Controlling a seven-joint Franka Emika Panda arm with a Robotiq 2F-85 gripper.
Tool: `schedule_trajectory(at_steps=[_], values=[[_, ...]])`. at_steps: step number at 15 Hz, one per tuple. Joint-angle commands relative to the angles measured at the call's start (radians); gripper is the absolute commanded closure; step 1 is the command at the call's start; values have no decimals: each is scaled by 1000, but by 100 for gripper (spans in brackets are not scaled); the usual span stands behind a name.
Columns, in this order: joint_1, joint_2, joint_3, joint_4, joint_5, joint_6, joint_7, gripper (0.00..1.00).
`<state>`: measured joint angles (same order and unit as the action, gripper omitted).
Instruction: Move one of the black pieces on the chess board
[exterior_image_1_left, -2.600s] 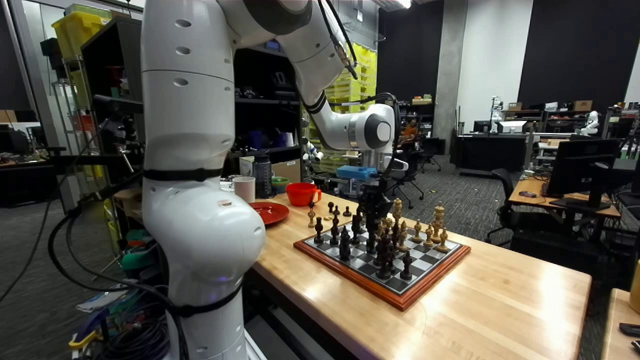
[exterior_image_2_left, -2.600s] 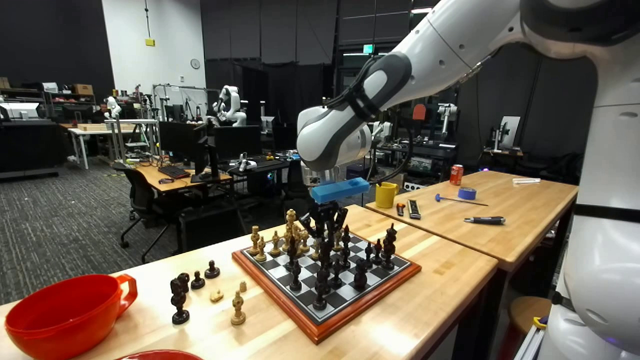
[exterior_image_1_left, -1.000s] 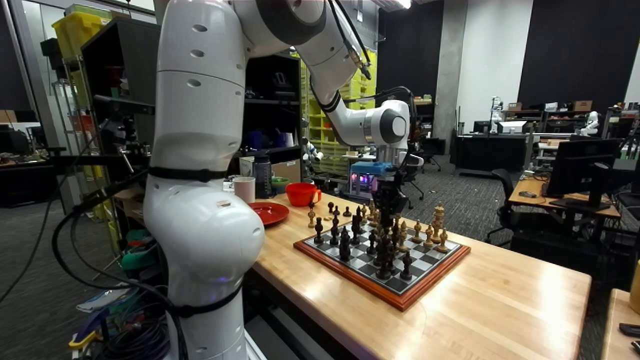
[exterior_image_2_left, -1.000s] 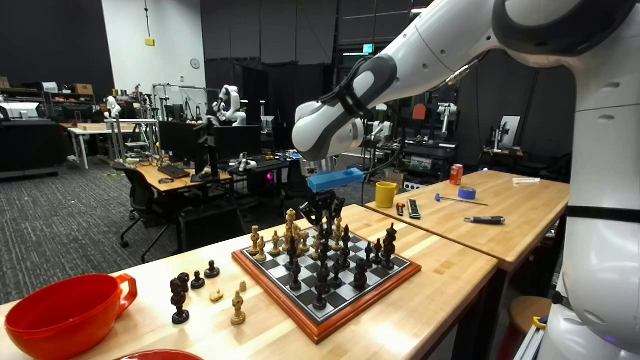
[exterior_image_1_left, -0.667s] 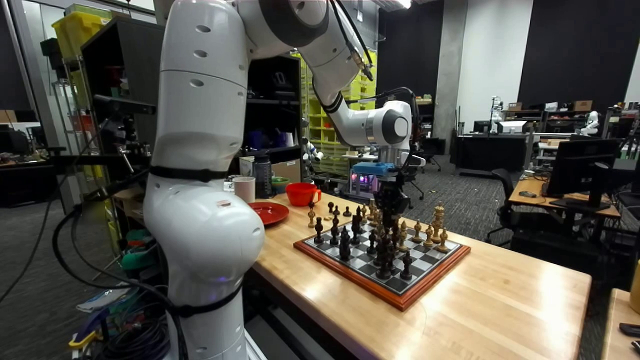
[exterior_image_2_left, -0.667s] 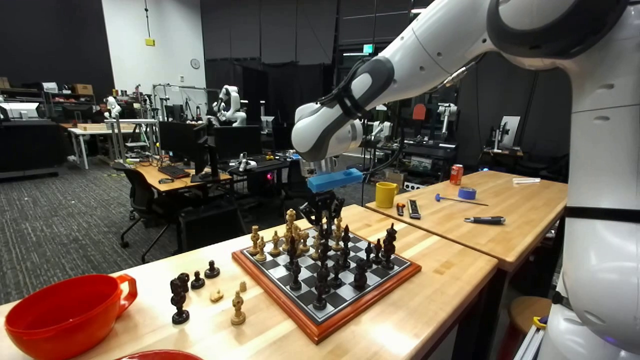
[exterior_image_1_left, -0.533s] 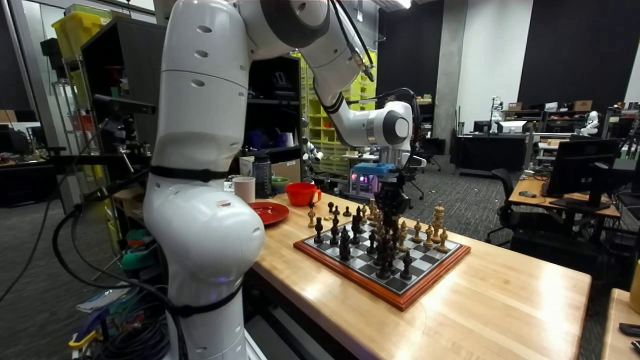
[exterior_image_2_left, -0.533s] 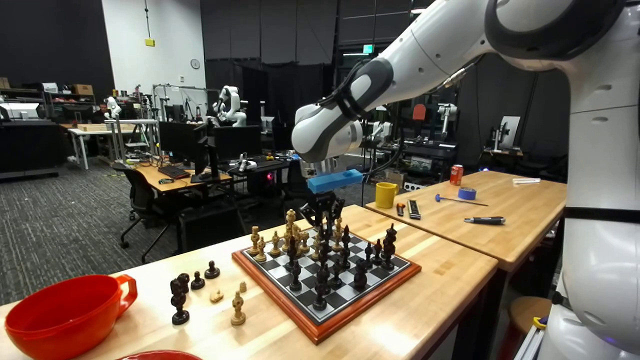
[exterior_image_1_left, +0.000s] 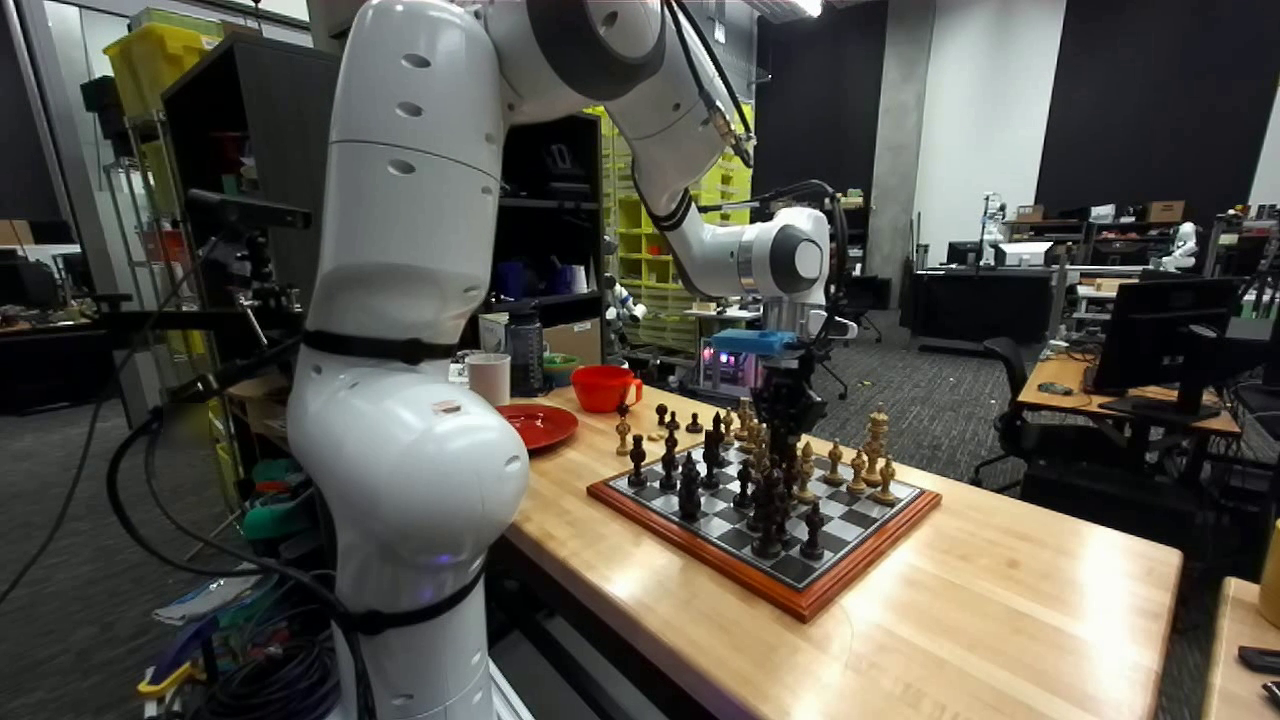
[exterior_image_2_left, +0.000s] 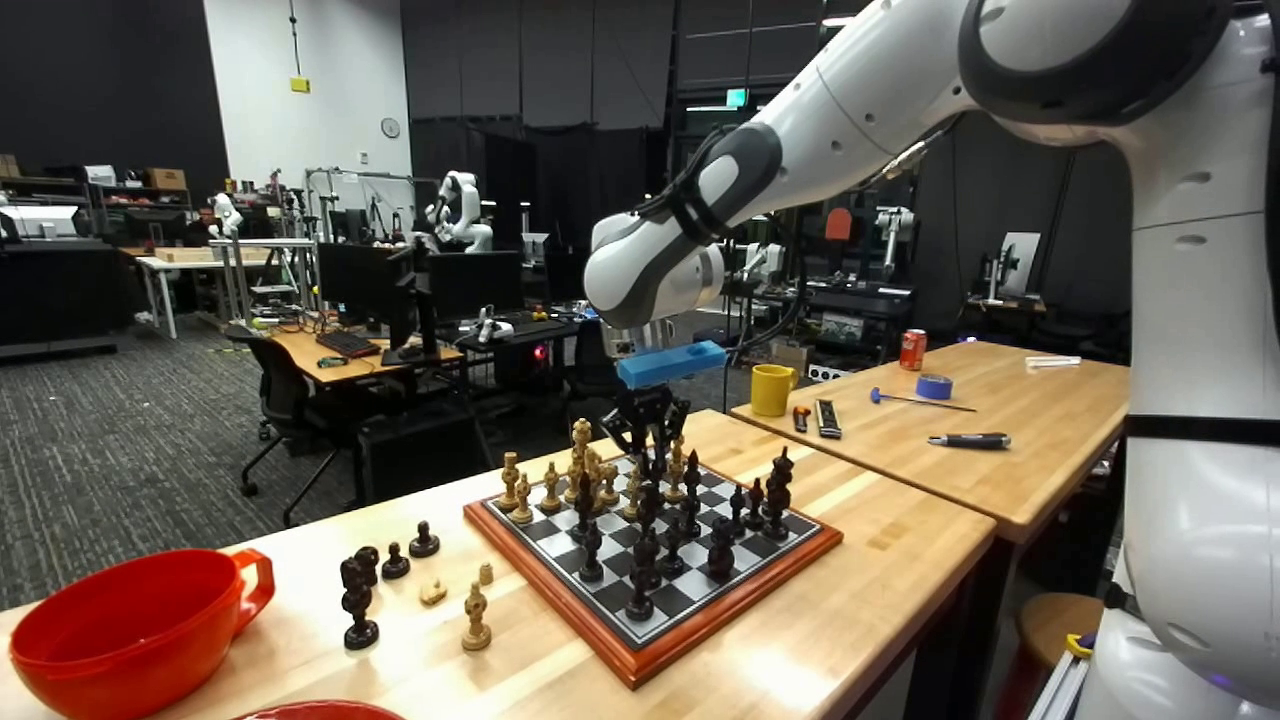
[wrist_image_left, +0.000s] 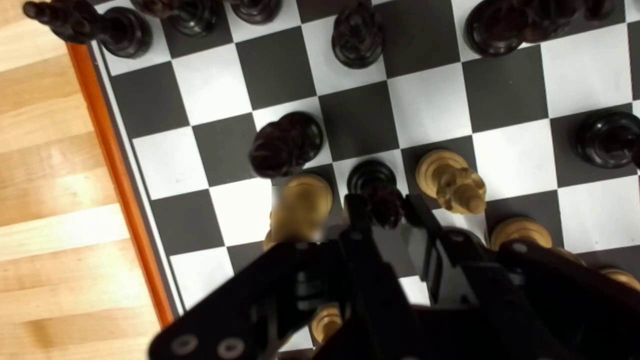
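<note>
The chess board (exterior_image_1_left: 802, 602) with its reddish rim lies on the wooden table and also shows in an exterior view (exterior_image_2_left: 640, 660) and the wrist view (wrist_image_left: 114, 165). Black and tan-gold pieces stand on it. My gripper (wrist_image_left: 385, 206) has its fingertips tight on both sides of the head of a black piece (wrist_image_left: 373, 174), whose base is over a white square. Gold pieces stand close on either side of it, one to the right (wrist_image_left: 459, 190) and one to the left (wrist_image_left: 300, 205). In both exterior views the gripper (exterior_image_1_left: 785, 440) (exterior_image_2_left: 652, 462) is low over the board; the piece is partly hidden.
Another black piece (wrist_image_left: 287, 145) stands close by. A red bowl (exterior_image_2_left: 130, 620), a red plate (exterior_image_1_left: 542, 428) and several loose pieces, such as a gold one (exterior_image_2_left: 476, 620), are beside the board. A second table (exterior_image_2_left: 1000, 400) holds a yellow mug (exterior_image_2_left: 770, 390) and tools.
Since 2.6 s ago my gripper has moved across the board toward the gold pieces. In the last half second it has sunk slightly. The other pieces look unmoved.
</note>
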<state>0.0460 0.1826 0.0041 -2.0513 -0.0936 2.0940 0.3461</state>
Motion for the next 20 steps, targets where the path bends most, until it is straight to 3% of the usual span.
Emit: schedule_trajectory(at_steps=[1, 3, 4, 10, 11, 14, 16, 17, 20], values=[[3, 4, -5, 18, -12, -10, -20, 65], [4, 5, -4, 21, -12, -13, -22, 41], [4, 5, -3, 24, -11, -16, -24, 35], [9, 0, -2, 34, -19, -20, -23, 68], [9, -1, -2, 36, -20, -20, -23, 71], [13, -10, -2, 35, -28, -21, -20, 66], [17, -33, 0, 25, -40, -16, -24, 53], [21, -49, 2, 16, -50, -17, -26, 40], [29, -139, 20, -39, -49, -14, -74, 23]])
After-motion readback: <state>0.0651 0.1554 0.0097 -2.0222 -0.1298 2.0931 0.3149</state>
